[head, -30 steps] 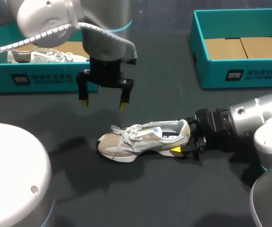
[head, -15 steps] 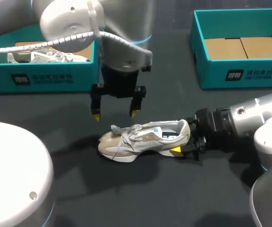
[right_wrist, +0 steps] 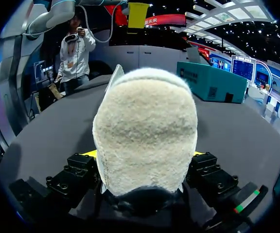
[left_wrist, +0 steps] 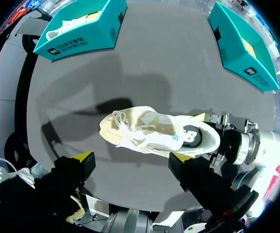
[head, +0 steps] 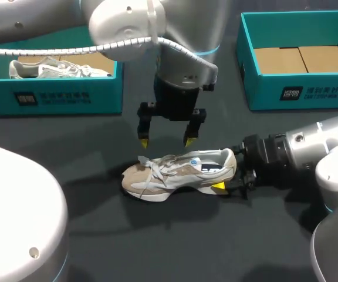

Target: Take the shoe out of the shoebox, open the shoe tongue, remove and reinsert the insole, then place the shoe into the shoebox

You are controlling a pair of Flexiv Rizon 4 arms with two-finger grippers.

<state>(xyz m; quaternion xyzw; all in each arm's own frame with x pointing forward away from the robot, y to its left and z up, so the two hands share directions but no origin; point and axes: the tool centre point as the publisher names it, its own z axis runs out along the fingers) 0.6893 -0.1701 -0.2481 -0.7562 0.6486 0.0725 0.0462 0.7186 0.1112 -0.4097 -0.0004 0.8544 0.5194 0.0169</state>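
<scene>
- Beige-and-white lace-up sneaker (head: pixel 178 171) lay on its sole on the dark matte table (head: pixel 157 247), toe toward the robot's left, outside both boxes.
- Right gripper (right_wrist: pixel 143 154) was clamped on the sneaker's heel, one finger on each side, steadying it.
- Left gripper (head: pixel 166 141) hung just above the laces and tongue, fingers spread wide, nothing in them.
- Risk: the left tips could catch the loose white laces (head: pixel 151 164) instead of the tongue, because the laces lie bunched over the throat. That would drag the sneaker rather than open it.
- Risk: a downward push near the toe could twist the sneaker in the heel grip. The heel looked soft and fuzzy, so it probably squashes and slips.
- Risk: too much squeeze at the heel would likely narrow the opening and make the insole harder to get out.
- Materials: suede-like beige panels, paler mesh, thick white foam sole, pale lining and a dark insole in the opening.
- Empty teal cardboard shoebox (head: pixel 298 94) with a brown card floor sat well apart on the right. The teal shoebox on the left (head: pixel 57 97) held another pale sneaker (head: pixel 51 69).
</scene>
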